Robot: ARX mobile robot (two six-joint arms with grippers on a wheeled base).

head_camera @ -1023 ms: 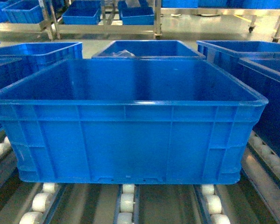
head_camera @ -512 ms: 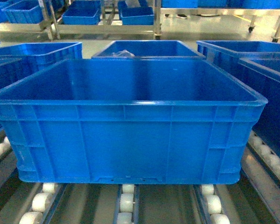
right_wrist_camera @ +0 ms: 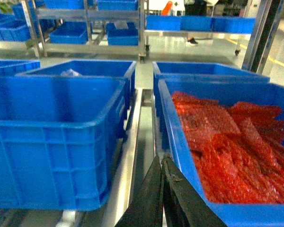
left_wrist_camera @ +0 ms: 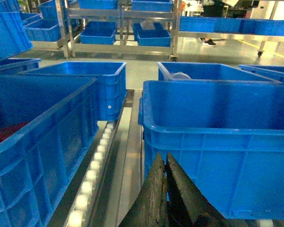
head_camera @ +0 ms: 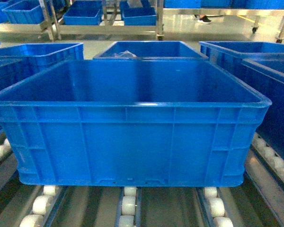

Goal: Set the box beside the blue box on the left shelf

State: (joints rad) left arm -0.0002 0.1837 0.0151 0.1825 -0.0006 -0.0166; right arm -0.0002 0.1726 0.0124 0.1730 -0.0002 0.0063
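Blue plastic, the box (head_camera: pixel 128 118) sits on the middle shelf (head_camera: pixel 128 203) rollers in the head view, no claw visible; left wrist: box just right of the closed left gripper (left_wrist_camera: pixel 164 189); right wrist: box left of the closed right gripper (right_wrist_camera: pixel 161 189), red-filled crate (right_wrist_camera: pixel 227 142) to its right
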